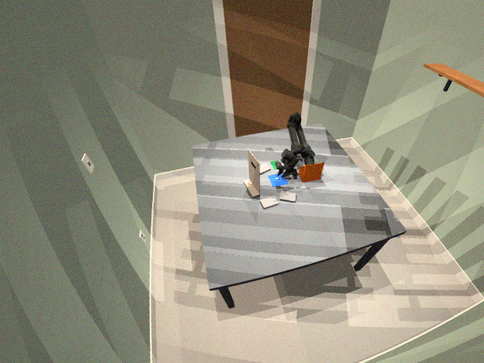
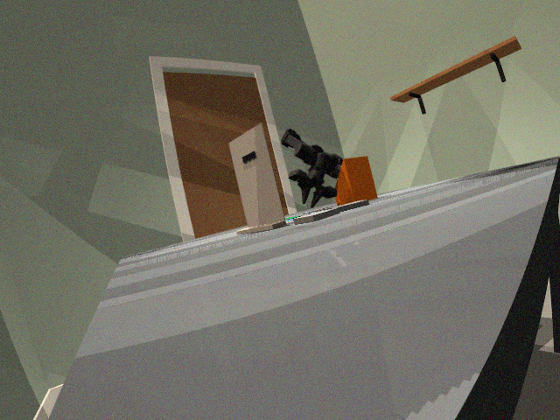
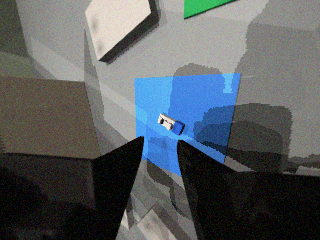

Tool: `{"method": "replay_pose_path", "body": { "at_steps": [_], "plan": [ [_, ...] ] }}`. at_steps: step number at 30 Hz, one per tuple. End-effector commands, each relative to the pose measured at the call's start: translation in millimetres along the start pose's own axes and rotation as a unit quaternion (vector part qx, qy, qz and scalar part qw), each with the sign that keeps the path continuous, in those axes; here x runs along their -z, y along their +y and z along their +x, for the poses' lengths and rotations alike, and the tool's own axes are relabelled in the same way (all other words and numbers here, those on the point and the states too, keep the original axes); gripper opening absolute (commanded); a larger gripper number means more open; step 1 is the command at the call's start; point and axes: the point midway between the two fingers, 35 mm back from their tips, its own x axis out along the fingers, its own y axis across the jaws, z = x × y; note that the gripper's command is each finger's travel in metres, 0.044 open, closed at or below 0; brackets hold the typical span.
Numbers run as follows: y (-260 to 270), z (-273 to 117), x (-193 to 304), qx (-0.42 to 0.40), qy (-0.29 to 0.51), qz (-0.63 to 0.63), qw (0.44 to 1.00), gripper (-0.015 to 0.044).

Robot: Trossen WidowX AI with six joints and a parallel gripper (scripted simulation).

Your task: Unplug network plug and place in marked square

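The plug point(image 3: 170, 124) lies inside the blue square point(image 3: 200, 100), clear of its edges. Above it the jaws hang parted, holding nothing, off the grey surface point(image 1: 273, 234), between the upright panel point(image 1: 254, 172) and an orange box point(image 1: 311, 172)

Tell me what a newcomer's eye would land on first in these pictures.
First, the bright blue square on the table, with the small white and blue plug lying inside it. Just above it hangs the black pincer, open and apart from the plug. Next come the orange box beside the arm and the upright beige panel, whose dark socket looks vacant.
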Motion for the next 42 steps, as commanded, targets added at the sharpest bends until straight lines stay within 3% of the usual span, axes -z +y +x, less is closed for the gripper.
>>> {"method": "replay_pose_path", "body": {
  "at_steps": [1, 42],
  "plan": [
    [3, -3, -1, -0.004, -0.002, 0.005, 1.0, 0.0156],
    [18, -23, 9, 0.002, 0.007, 0.006, 1.0, 0.0156]
  ]
}}
